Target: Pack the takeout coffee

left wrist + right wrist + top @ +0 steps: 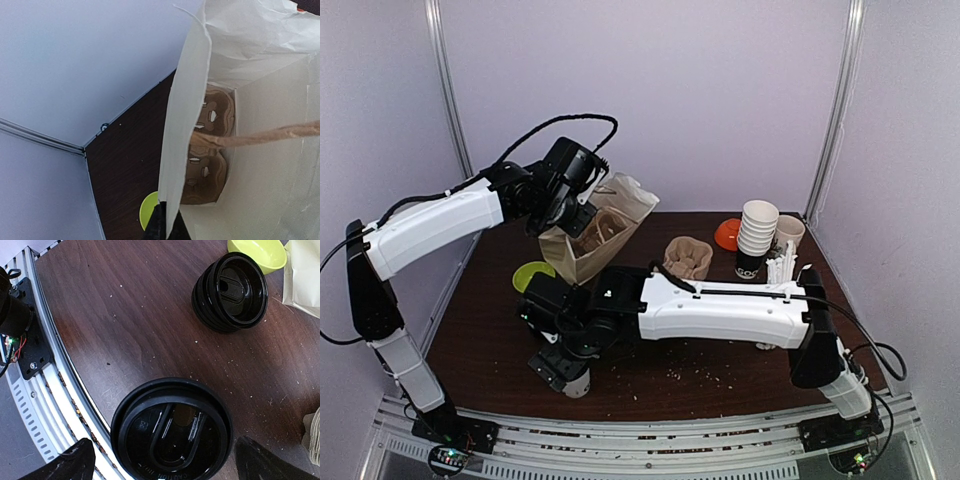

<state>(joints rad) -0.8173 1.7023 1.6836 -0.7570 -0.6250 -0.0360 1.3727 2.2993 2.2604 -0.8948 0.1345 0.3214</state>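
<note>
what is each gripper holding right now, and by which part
Left gripper: shut on the paper bag, pinching the rim of one side wall. Right gripper: open either side of the takeout coffee, holding nothing.

text: "CAUTION", embossed, remainder cut off | on: takeout coffee [171, 432] lid rim | print on stacked cups [756, 240]: too small to read

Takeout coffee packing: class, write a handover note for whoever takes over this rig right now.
Left gripper: shut on the paper bag rim, holding it open; a cardboard carrier sits inside.
Right gripper: jaws wide open either side of the takeout coffee, no grip yet.
The coffee stands lidded on the table, near the front edge.
Done: bag open.
Left: grasp the cup, lift it, place it in the bag.
</note>
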